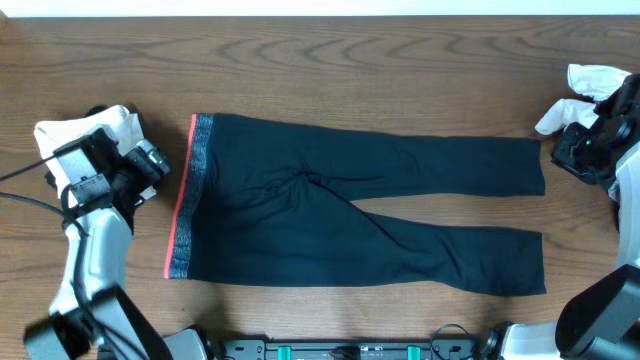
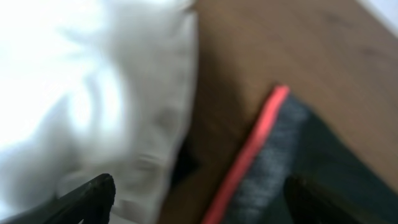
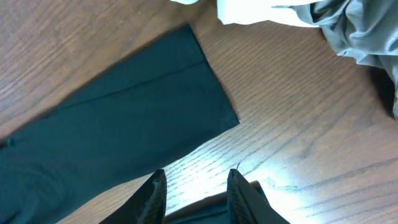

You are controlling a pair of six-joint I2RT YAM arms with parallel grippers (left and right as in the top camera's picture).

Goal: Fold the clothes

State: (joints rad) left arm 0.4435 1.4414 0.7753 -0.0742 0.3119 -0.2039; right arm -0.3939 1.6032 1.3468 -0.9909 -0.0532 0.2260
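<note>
Judging progress: no fold made yet. Trousers lie flat at full length on table, nearer leg along front edge, farther leg behind it, legs splayed apart toward right. Waistband at left, not doubled over. Left pincer wide, empty, just beside waistband, white cloth next to it. Right pincer narrow, empty, near farther leg's hem, not touching. Farther right: white garment bunched, close to trousers. Left to do: every fold, likely leg onto leg first, then lengthwise.
</note>
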